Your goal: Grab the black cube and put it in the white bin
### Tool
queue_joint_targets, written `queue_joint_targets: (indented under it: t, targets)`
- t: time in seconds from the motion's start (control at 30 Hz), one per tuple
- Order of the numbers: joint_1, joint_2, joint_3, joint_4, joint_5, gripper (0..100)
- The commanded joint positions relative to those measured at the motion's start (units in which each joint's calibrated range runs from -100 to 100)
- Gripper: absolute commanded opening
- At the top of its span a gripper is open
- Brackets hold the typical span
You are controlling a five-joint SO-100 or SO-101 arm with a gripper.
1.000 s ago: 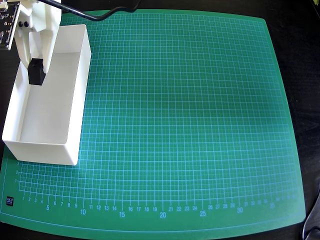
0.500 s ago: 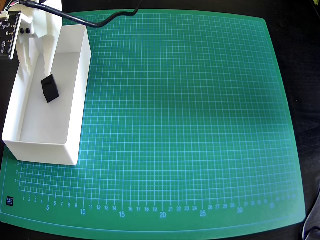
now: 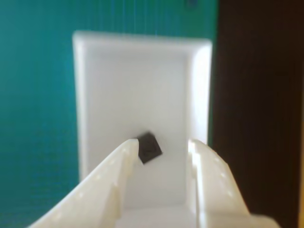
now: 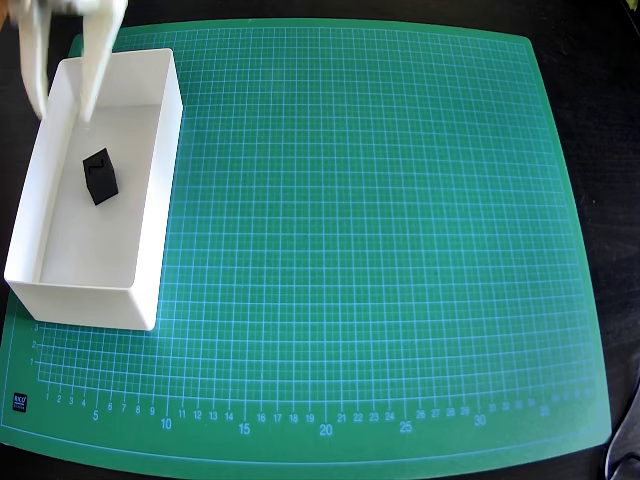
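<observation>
The black cube [image 4: 100,176] is inside the white bin [image 4: 92,255], near its middle, turned at an angle. In the wrist view the cube [image 3: 149,148] shows between and below my white fingers, over the bin's floor, inside the bin's walls [image 3: 81,99]. My gripper [image 4: 63,112] is open and empty, above the bin's far end at the top left of the overhead view. In the wrist view the gripper [image 3: 164,145] has its jaws spread, with the cube close to the left fingertip [image 3: 130,148]. I cannot tell if they touch.
The bin stands on the left edge of a green gridded cutting mat [image 4: 380,220]. The mat lies on a dark table [image 4: 610,120], which shows as a dark strip on the right of the wrist view [image 3: 261,95].
</observation>
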Motion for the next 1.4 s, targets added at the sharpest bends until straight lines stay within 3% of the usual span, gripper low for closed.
queue_joint_targets:
  t: [0.0,0.23,0.5,0.73,1.07,1.37]
  targets:
    - [-4.3,-9.9,-0.4,2.6,-4.0,14]
    - [-12.1,-19.0,5.7,11.2,-11.6,14]
    - [-14.6,-33.3,19.0,14.0,-12.5,14]
    - [-14.2,-55.0,41.6,12.4,-12.5,14]
    - [-20.9,-82.3,85.9,-19.1,-13.0,15]
    - [-28.1,-97.9,119.2,-40.1,-19.8,15]
